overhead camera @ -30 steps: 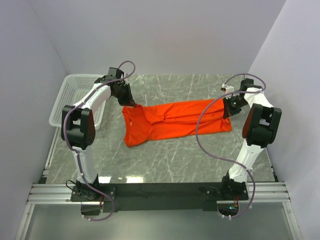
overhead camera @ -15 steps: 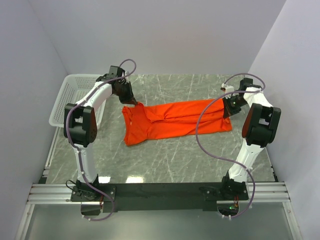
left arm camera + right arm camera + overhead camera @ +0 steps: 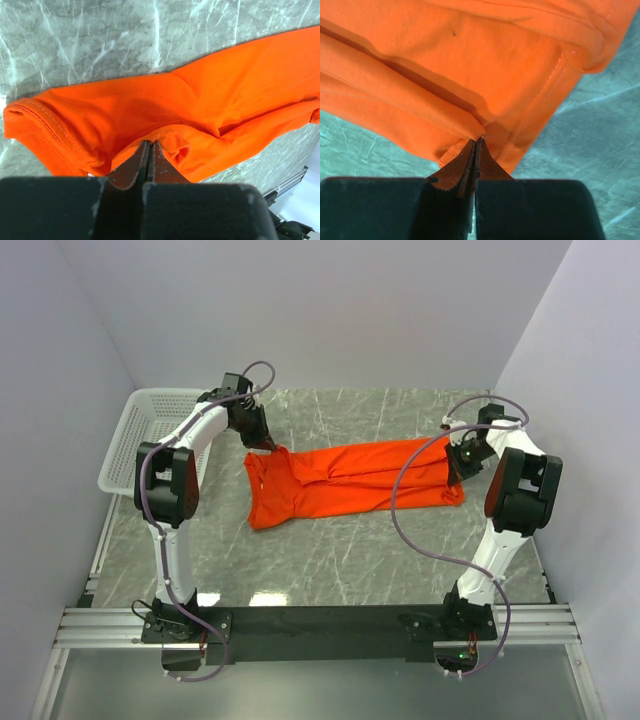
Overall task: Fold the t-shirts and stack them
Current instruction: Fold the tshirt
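At your far left the white mesh basket (image 3: 150, 430), latticed plastic, stands clear of the work. Your left gripper (image 3: 149, 145) has its jaws pressed together on a pinch of the t-shirt (image 3: 340, 485) beside a ribbed, stitched edge, probably to anchor that end. The shirt lies across the middle of the grey veined table (image 3: 330, 560) as a long, soft orange-red band, folded lengthwise with shallow creases. At its right end your right gripper (image 3: 477, 141) is nipped tight on the double-stitched hem corner, likely so both ends can be laid down together.
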You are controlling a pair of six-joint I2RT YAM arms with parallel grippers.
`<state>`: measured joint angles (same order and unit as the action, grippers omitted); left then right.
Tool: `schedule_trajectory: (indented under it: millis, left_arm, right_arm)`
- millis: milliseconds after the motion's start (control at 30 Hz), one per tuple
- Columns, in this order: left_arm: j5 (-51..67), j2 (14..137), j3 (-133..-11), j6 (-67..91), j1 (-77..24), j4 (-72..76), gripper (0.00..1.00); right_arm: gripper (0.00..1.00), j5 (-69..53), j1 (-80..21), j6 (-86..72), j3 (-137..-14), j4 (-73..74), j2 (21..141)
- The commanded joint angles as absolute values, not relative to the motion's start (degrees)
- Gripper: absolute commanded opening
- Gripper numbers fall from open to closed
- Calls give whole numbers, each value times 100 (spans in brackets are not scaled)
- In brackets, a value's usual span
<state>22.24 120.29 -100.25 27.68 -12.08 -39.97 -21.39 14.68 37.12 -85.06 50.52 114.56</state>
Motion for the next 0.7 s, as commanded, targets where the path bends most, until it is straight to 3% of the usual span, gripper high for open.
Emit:
schedule_trajectory:
  millis: [0,333,367,400,500,600,667]
  left_arm:
    - [2303,12076,-10336,2716,-1230,-3920,1]
    - [2171,12059,-10371,2795,-1239,-3859,2]
    - [2145,12015,-10362,2812,-1239,-3789,4]
    - [2127,11928,-10354,2830,-1239,-3771,18]
    - [1961,11603,-10257,2909,-1239,-3621,40]
    - [1733,11156,-10100,2909,-1239,-3498,49]
    - [1626,10926,-9994,2865,-1239,-3489,50]
  right_arm:
    - [0,-2048,1529,3700,-8481,4949,11118]
    - [4,-2005,1450,3121,-9035,4598,11452]
    - [11,-1952,1424,2946,-9096,4527,11443]
    - [15,-1899,1415,2875,-9123,4465,11426]
    - [25,-1636,1415,2620,-9202,4281,11312]
    - [32,-1485,1476,2671,-9158,4201,11127]
    - [36,-1564,1494,2838,-9097,4367,11013]
